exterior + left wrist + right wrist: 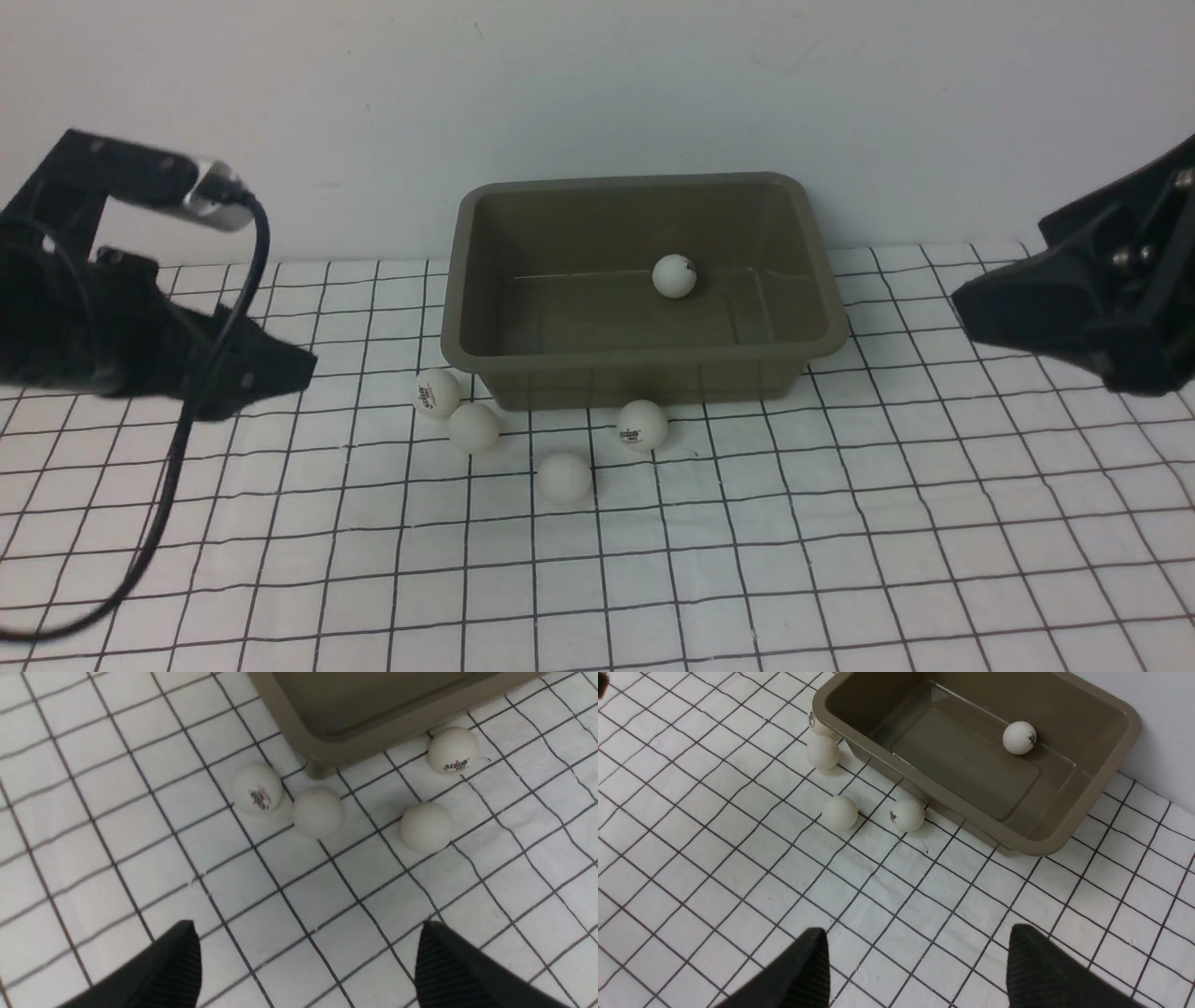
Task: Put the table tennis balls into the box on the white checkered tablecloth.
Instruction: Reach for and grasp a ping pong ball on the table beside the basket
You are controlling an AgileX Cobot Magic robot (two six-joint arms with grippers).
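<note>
The white checkered tablecloth [840, 560] fills the lower part of the front view, slightly wrinkled. At mid-left the left gripper [307, 926] hangs over the cloth, released, its jaws spread wide with nothing between them. At mid-right the right gripper [917, 928] looks the same in its wrist view, fingers well apart and empty.

Just below centre, four strays lie on the cloth. The nearest ball [564, 478] is plain. Up and to its right a logo ball [642, 425] sits close to the front wall of the box [644, 378]. To the left a plain ball [473, 427] lies just beside a second logo ball [436, 392], near the box's lower left corner.

Behind them the box stands upright, open side up, its long axis running left to right across the frame, parallel to the wall [597, 84]. The fifth ball [674, 276] rests inside, right of centre, at the foot of the far side
</note>
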